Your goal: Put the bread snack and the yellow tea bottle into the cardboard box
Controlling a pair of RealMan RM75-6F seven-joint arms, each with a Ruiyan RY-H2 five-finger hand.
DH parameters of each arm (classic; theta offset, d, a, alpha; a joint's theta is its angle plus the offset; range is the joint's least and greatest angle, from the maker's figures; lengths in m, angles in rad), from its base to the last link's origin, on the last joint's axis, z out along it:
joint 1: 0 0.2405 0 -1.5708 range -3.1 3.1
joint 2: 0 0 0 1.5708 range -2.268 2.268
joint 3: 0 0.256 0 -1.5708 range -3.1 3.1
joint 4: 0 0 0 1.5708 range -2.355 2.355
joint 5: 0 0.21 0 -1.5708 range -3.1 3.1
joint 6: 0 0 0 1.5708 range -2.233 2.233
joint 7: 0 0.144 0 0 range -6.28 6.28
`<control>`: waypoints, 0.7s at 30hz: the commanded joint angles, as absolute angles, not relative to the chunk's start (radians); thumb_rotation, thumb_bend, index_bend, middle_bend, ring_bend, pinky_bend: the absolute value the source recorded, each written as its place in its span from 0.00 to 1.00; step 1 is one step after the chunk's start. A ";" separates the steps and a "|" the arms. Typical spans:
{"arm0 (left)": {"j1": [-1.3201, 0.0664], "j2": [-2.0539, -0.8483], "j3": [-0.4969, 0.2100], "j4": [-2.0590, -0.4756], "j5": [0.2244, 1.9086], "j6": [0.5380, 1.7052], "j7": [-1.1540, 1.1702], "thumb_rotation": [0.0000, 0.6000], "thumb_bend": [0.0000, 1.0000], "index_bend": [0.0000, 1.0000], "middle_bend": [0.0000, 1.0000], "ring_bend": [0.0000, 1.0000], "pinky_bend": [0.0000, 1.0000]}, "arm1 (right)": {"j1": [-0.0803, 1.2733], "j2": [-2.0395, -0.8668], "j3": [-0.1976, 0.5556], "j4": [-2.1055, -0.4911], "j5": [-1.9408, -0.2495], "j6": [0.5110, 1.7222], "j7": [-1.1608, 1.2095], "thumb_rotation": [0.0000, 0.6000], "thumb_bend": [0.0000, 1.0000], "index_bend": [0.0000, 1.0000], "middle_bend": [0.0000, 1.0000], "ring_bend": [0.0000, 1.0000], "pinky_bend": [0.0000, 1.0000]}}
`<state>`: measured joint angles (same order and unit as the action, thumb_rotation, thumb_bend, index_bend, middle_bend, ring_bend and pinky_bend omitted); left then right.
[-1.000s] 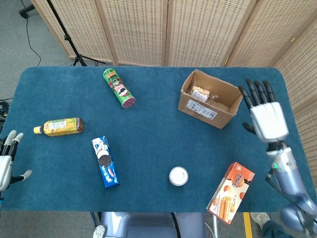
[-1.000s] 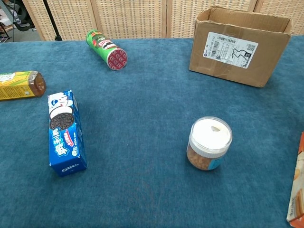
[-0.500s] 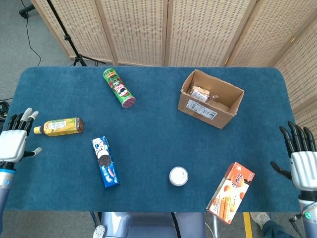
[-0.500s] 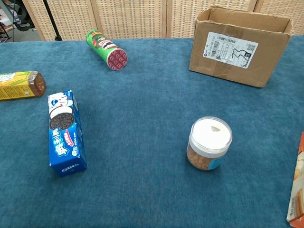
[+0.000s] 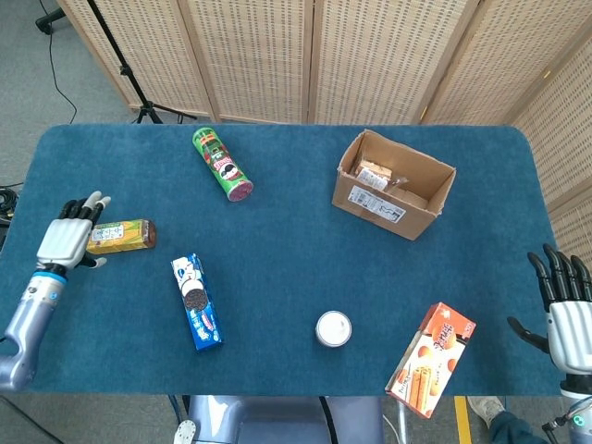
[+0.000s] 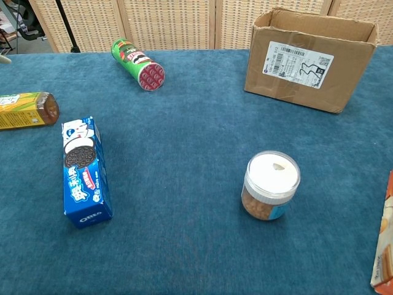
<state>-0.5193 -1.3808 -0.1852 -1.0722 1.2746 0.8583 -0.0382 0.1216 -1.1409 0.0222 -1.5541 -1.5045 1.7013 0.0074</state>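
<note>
Covering the table (image 5: 305, 268), blue cloth, woven folding screens (image 5: 305, 55) behind

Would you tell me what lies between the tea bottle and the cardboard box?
The green chip can lies between tea bottle and box, best seen in head view.

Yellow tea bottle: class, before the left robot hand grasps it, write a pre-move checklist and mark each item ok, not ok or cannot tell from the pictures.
1. Yellow tea bottle lies on its side on the table, unobstructed: ok.
2. Left robot hand is at the bottle's cap end with fingers spread: ok.
3. Left robot hand already grips the bottle: not ok; whether it touches it, cannot tell.
4. Cardboard box is open at the top, with room beside the packet inside: ok.
5. Right robot hand is open and away from the box: ok.
6. Green chip can lies near the path to the box: cannot tell if it interferes.
</note>
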 commanded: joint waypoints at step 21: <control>-0.558 -1.395 -0.197 -1.074 1.276 0.959 -0.034 1.00 0.37 0.69 0.54 0.47 0.50 | 0.095 -1.137 0.064 -1.554 -1.526 1.666 0.016 1.00 0.00 0.00 0.00 0.00 0.00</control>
